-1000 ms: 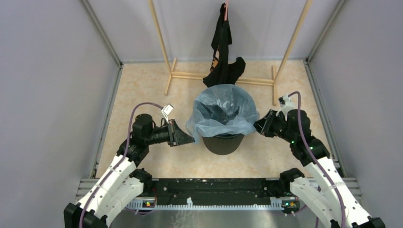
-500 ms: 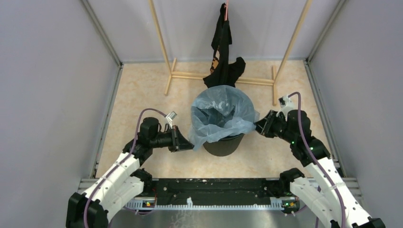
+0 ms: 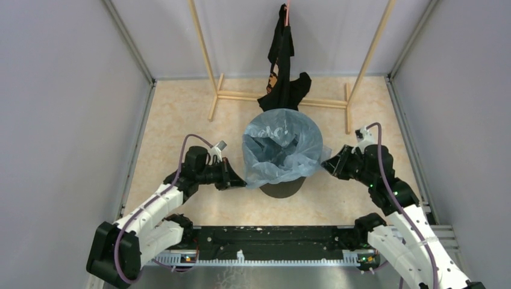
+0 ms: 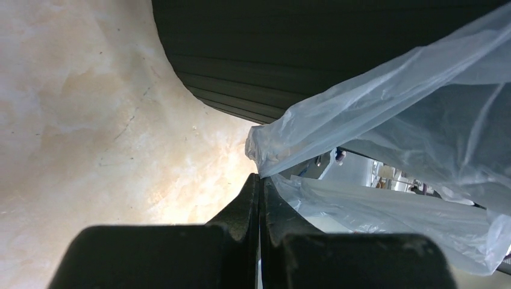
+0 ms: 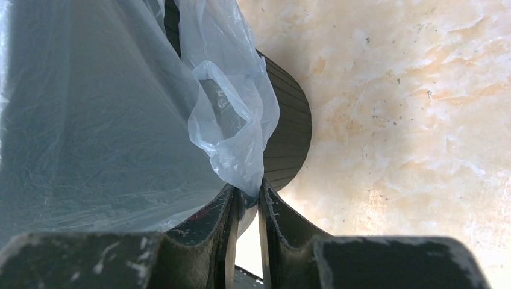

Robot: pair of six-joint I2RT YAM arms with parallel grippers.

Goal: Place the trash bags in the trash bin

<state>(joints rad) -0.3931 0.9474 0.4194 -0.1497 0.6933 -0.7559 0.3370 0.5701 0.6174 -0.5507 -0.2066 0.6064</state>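
Note:
The light-blue trash bag (image 3: 281,147) lines the black trash bin (image 3: 282,188) and hangs over its rim. My left gripper (image 3: 240,180) is shut on the bag's left edge, low beside the bin wall. In the left wrist view the shut gripper (image 4: 260,178) pinches the bag (image 4: 373,120) beside the bin (image 4: 271,54). My right gripper (image 3: 326,164) is shut on the bag's right edge. In the right wrist view the gripper (image 5: 247,194) holds a fold of the bag (image 5: 90,120) out from the bin (image 5: 290,132).
A black garment with orange print (image 3: 282,66) hangs from a wooden rack (image 3: 212,90) right behind the bin. Grey enclosure walls stand on the left, right and back. The marbled table (image 3: 175,114) runs to a metal rail at the near edge.
My left gripper has moved down and nearer the bin, drawing the bag's left edge down the bin wall. My right gripper has dropped slightly with its edge. The bag sits tighter over the rim.

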